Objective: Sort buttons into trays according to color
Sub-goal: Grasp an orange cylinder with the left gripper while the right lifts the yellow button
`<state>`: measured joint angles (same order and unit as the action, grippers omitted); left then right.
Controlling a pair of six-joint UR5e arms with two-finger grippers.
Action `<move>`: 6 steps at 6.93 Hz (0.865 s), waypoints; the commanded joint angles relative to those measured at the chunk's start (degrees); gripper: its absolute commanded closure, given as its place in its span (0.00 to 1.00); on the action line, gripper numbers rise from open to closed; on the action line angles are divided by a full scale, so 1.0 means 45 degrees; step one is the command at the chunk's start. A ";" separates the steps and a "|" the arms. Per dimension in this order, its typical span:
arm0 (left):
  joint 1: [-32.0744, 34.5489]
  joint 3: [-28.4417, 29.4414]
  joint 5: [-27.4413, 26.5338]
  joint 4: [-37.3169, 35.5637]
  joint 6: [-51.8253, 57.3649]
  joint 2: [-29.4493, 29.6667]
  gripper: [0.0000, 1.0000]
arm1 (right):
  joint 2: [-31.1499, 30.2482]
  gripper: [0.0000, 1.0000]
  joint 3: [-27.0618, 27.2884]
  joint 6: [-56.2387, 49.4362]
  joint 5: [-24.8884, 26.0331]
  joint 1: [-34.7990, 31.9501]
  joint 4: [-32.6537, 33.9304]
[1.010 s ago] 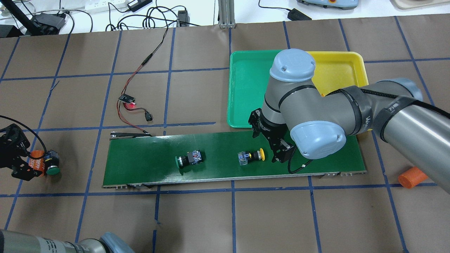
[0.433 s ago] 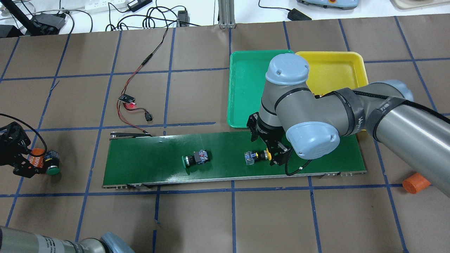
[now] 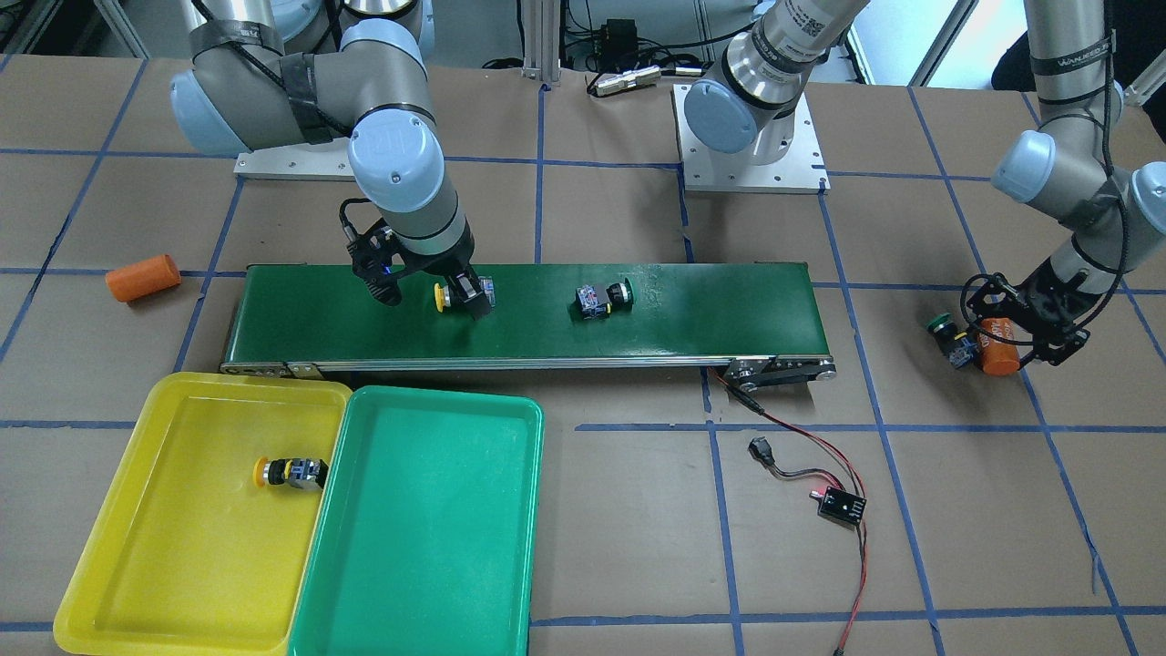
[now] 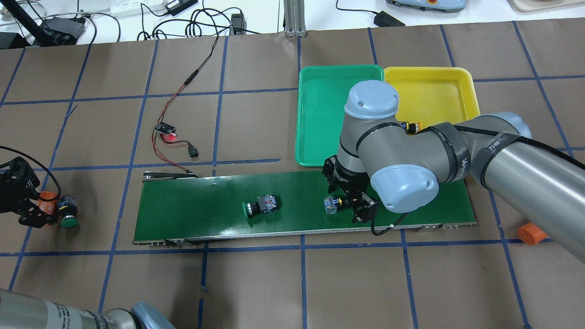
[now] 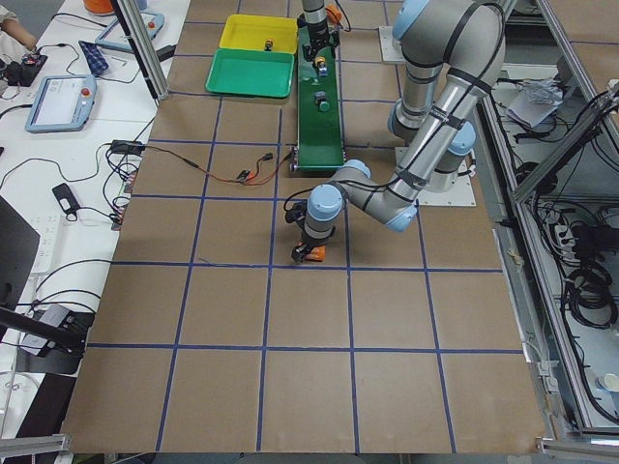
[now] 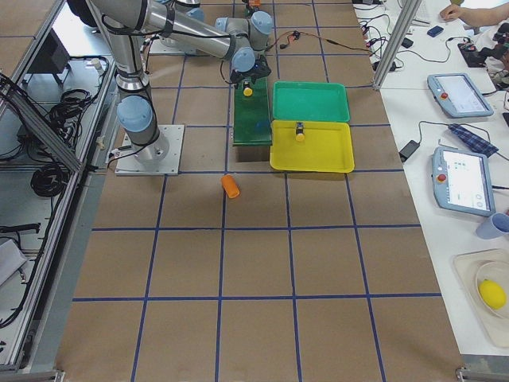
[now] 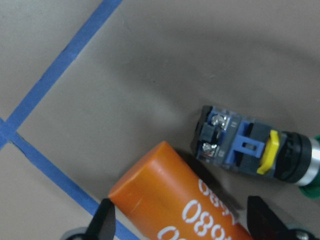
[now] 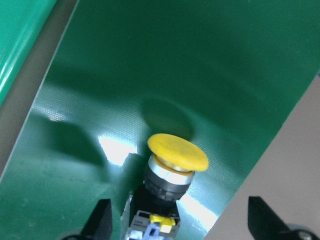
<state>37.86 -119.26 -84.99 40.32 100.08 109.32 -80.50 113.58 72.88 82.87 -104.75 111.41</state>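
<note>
Right gripper had its jaws apart and pointed down over the conveyor belt. The fingers straddled a yellow-capped button and were not clamped on it. That button lay on its side on the belt, at the end nearest the trays, cap toward the robot's right.

A green-capped button lay further along the same belt, near its middle, also on its side and well apart from the right gripper.

The yellow tray and green tray sat side by side with edges touching, just beyond the belt on the far side from the robot. A second yellow-capped button lay in the yellow tray, close to the wall shared with the green tray. No button showed in the green tray.

Left gripper also had its jaws spread, low over the table and off the belt's other end. An orange cylinder with white digits lay between its fingers; contact could not be told. The other green-capped button lay just beside that cylinder, on bare table and outside the jaws.

A second orange cylinder lay on the table past the belt's tray end. A small circuit board with red-black wires sat near the belt's other end.
</note>
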 commanded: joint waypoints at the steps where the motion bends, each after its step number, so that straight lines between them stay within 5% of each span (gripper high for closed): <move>1: -0.0016 0.0038 0.0079 0.0024 -0.0052 0.0023 0.62 | 0.0036 0.89 -0.0024 -0.0877 0.0139 0.0017 0.0007; 2: 0.0042 0.0038 0.0098 0.0082 -0.0033 -0.0054 0.64 | 0.0036 1.00 -0.0044 -0.1483 0.0101 0.0094 0.0046; 3: 0.0081 0.0057 0.0099 0.0141 -0.0033 -0.0190 0.81 | 0.0036 1.00 -0.0141 -0.1740 0.0178 0.0192 0.0046; 5: 0.0953 0.0193 0.0021 0.0335 -0.0071 -0.0851 0.85 | -0.0120 1.00 -0.0858 -0.2367 0.0798 0.0581 -0.0148; 6: 0.1811 0.0813 -0.0076 0.1884 -0.0072 -0.1281 0.85 | -0.0159 1.00 -0.1715 -0.2619 0.1326 0.0641 -0.0652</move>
<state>41.99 -117.91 -84.90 43.29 99.81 105.81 -80.96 109.79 62.46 86.18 -102.48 110.47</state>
